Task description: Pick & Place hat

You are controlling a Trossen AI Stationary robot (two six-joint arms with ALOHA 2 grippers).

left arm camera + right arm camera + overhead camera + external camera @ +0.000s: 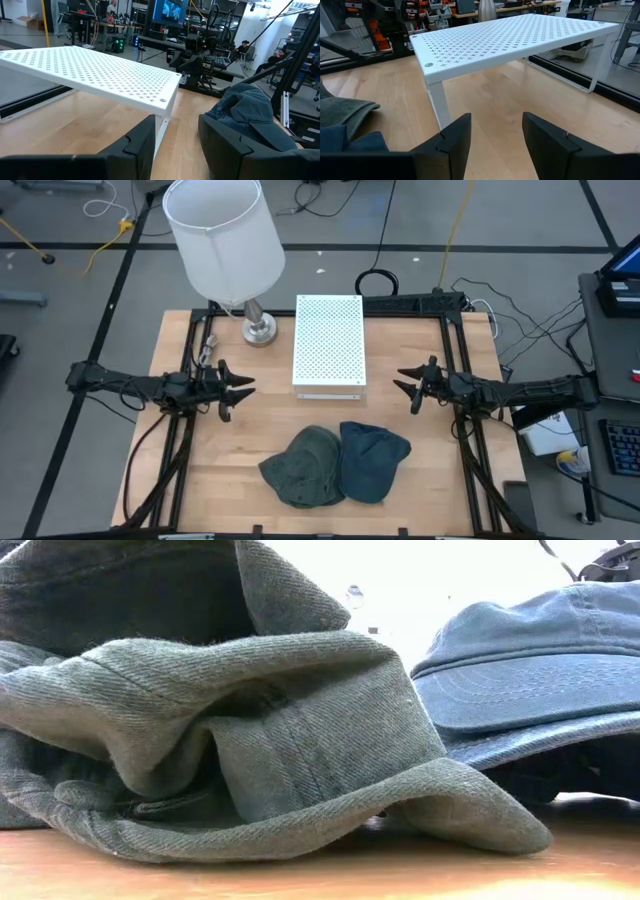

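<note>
Two hats lie side by side on the table near its front edge: a grey-green hat, crumpled, and a blue cap to its right, its edge resting against the green one. My left gripper hovers open at the table's left side, level, pointing toward the white shelf. My right gripper hovers open at the right side, pointing left. Neither is near the hats; nothing sits between their fingers.
A white perforated shelf on legs stands at the table's centre back between the grippers. A lamp with a white shade and metal base stands at the back left. Bare wood lies between the shelf and the hats.
</note>
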